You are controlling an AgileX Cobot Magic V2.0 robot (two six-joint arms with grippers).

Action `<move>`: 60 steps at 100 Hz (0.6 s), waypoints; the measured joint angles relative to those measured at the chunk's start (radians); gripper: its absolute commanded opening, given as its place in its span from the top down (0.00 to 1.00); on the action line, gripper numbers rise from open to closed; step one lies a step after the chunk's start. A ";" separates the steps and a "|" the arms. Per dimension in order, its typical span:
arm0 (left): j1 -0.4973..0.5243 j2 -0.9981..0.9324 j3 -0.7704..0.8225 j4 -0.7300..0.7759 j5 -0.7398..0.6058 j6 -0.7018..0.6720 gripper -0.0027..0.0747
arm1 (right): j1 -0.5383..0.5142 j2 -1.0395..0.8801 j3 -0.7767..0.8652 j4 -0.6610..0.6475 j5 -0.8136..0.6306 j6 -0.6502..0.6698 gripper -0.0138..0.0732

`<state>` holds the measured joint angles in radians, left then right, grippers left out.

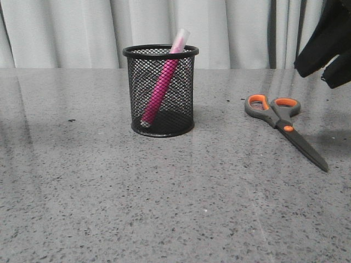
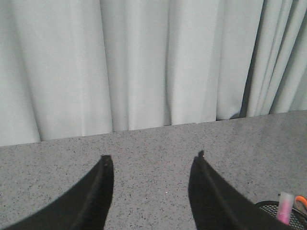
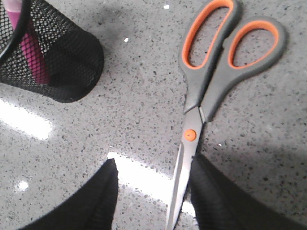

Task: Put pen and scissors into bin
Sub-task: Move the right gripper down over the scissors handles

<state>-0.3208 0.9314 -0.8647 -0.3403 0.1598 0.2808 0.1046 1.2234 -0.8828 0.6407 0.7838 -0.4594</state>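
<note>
The black mesh bin stands upright at the table's middle. The pink pen leans inside it, its whitish cap poking above the rim. The scissors lie flat and closed on the table to the right, handles toward the back. My right gripper hangs open above them, apart from them. In the right wrist view the gripper is open over the scissors, whose blade runs close beside one finger, with the bin and pen off to one side. My left gripper is open and empty above bare table.
A pale curtain closes off the back of the speckled grey table. In the left wrist view the bin's rim and the pen's cap show at the corner.
</note>
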 measured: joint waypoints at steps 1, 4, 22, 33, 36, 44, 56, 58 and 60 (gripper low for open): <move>0.000 -0.002 0.000 0.000 0.000 0.000 0.53 | 0.000 0.000 0.000 0.000 0.000 0.000 0.49; 0.000 -0.002 0.000 0.000 0.000 0.000 0.53 | 0.000 0.000 0.000 0.002 0.000 -0.001 0.49; 0.000 -0.002 0.000 0.000 0.002 0.000 0.53 | 0.000 0.002 -0.005 -0.006 0.025 -0.005 0.49; 0.000 -0.002 0.000 0.000 0.002 0.000 0.53 | 0.004 0.018 -0.033 -0.062 0.052 0.029 0.49; 0.000 -0.002 0.000 0.000 0.003 0.000 0.53 | 0.013 0.024 -0.044 -0.096 0.060 0.054 0.49; 0.000 -0.002 0.000 0.000 0.006 0.000 0.53 | 0.044 0.052 -0.081 -0.184 0.069 0.112 0.49; 0.000 -0.002 0.000 0.000 0.012 0.000 0.53 | 0.121 0.105 -0.135 -0.327 0.084 0.213 0.49; 0.000 -0.002 0.000 0.000 0.014 0.000 0.53 | 0.136 0.116 -0.146 -0.356 0.085 0.237 0.49; 0.000 -0.002 0.000 0.000 0.014 0.000 0.53 | 0.151 0.124 -0.156 -0.385 0.087 0.262 0.49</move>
<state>-0.3208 0.9293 -0.8647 -0.3403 0.1742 0.2808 0.2553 1.3475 -1.0388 0.2557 0.8708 -0.1978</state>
